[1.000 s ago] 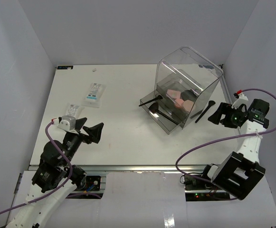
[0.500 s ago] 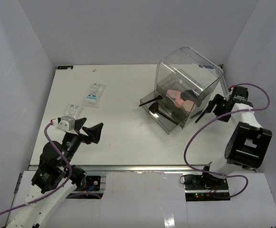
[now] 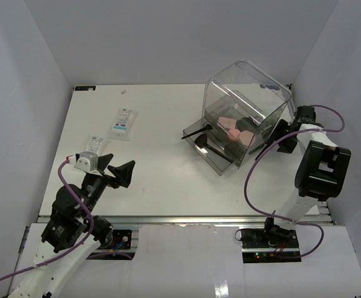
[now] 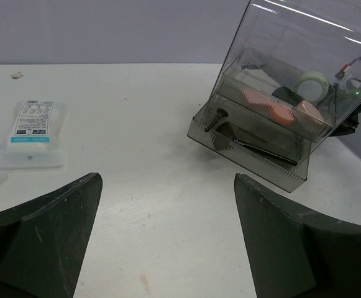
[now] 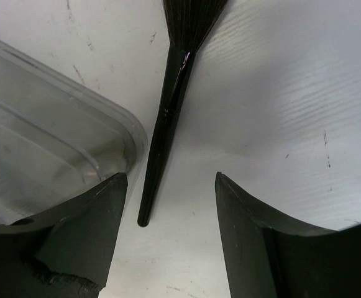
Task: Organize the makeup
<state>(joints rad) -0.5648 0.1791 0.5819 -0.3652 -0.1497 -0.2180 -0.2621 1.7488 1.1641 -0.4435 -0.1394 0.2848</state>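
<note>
A black fan brush (image 5: 166,118) lies on the table by the right side of the clear box (image 3: 248,93). My right gripper (image 5: 171,186) is open, low over the table, its fingers on either side of the handle's end without touching it. In the top view it (image 3: 279,132) sits just right of the box, the brush handle (image 3: 262,151) sticking out below it. Pink sponges (image 3: 233,127) lie in the box behind its open drawer, with a thin black brush (image 3: 196,131) across its front. Two white packets (image 3: 123,121) (image 3: 94,143) lie at the left. My left gripper (image 3: 122,171) is open and empty.
The box's rounded clear corner (image 5: 62,130) is right against my right gripper's left finger. In the left wrist view the box (image 4: 292,56) holds a grey-green round compact (image 4: 310,84) and sponges (image 4: 273,110); a packet (image 4: 32,131) lies at the far left. White walls surround the table.
My right arm has swung in from the table's right edge toward the box, and its open gripper now straddles the fan brush handle. The left arm has not moved.
</note>
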